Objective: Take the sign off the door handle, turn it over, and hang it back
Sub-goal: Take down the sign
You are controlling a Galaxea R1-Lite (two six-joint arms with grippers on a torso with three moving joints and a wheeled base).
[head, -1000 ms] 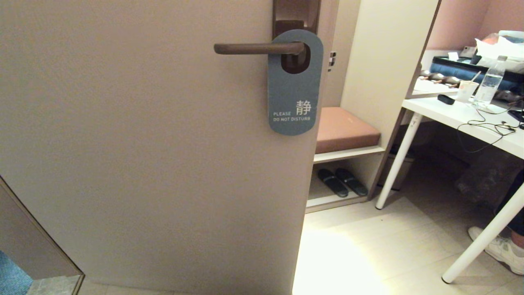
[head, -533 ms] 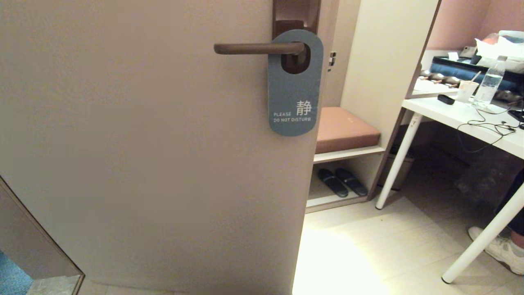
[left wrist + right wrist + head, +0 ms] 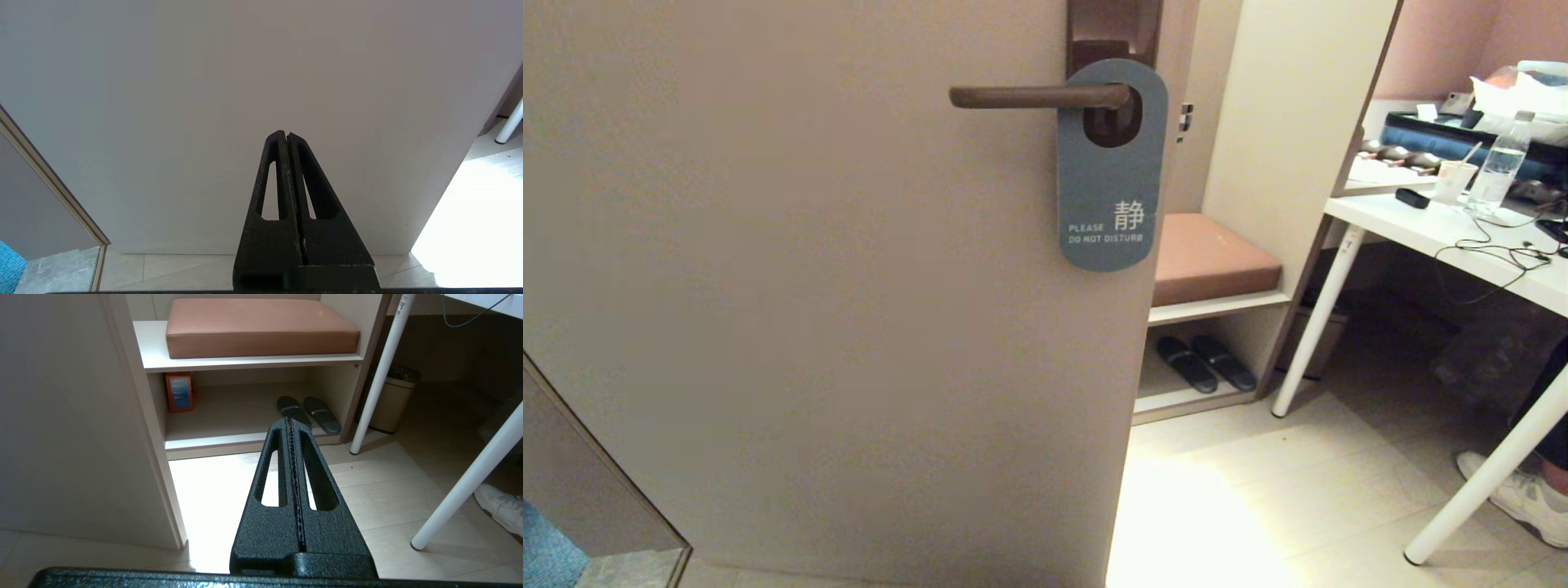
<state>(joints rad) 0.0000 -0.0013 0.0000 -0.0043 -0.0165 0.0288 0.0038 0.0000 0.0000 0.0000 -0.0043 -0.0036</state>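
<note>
Sign [image 3: 1111,163] hangs blue "do not disturb" face out on the door handle [image 3: 1037,96], lever through its hole, long axis vertical; task not started. Both jaws clenched on nothing and low: left gripper [image 3: 285,134] faces bare door [image 3: 261,81], right gripper [image 3: 291,420] faces the shelf with slippers [image 3: 308,412]. Sign sits well above both; the right looks nearer, being just off the door's edge below it.

matt card sign [image 3: 1112,175], bronze metal handle [image 3: 1037,96]
</note>
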